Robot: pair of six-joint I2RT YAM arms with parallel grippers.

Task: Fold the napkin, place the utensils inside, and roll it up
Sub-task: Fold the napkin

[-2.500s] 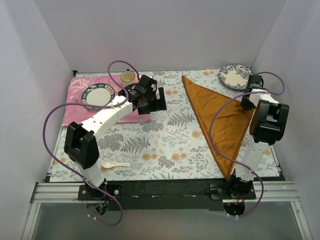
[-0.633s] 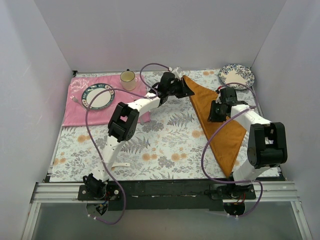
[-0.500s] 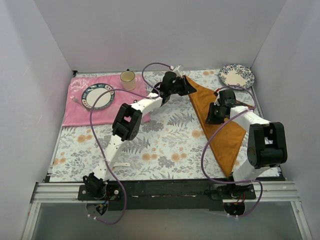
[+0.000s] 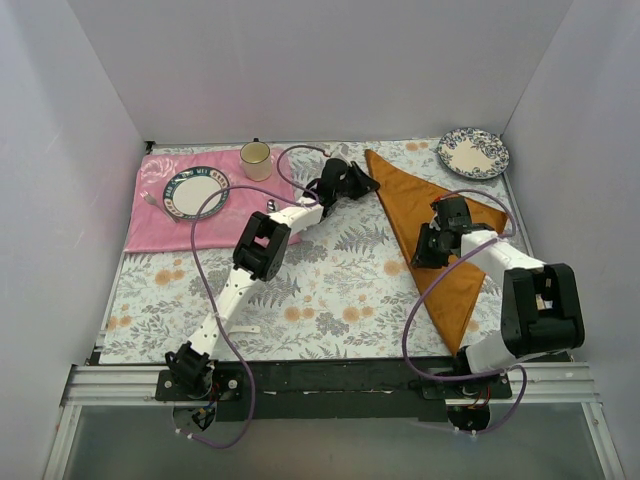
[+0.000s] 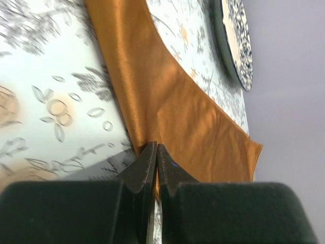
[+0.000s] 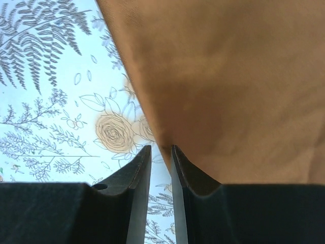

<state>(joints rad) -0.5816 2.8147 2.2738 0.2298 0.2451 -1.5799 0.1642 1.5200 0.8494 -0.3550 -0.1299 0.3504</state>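
The rust-orange napkin [image 4: 410, 195] lies as a folded triangle on the right of the floral tablecloth. My left gripper [image 4: 368, 184] is at its far left corner. In the left wrist view the jaws [image 5: 155, 146] are pressed together with a sliver of the napkin's [image 5: 167, 101] edge between them. My right gripper [image 4: 420, 260] rests on the napkin's left edge, halfway down. Its jaws [image 6: 161, 148] stand a narrow gap apart, with the napkin's [image 6: 228, 76] edge reaching in between the tips. A bit of the white spoon [image 4: 247, 328] shows beside the left arm, near the front.
A pink placemat [image 4: 150, 232] at the back left carries a blue-rimmed plate [image 4: 195, 192], with a cup [image 4: 256, 154] behind it. A blue floral plate [image 4: 473, 152] sits at the back right, also seen as the floral plate [image 5: 236, 40]. White walls enclose three sides.
Both arms left their earlier places and reached the napkin. The left gripper shut on its far corner. The right gripper slid nearer along the left edge and its jaws opened slightly.
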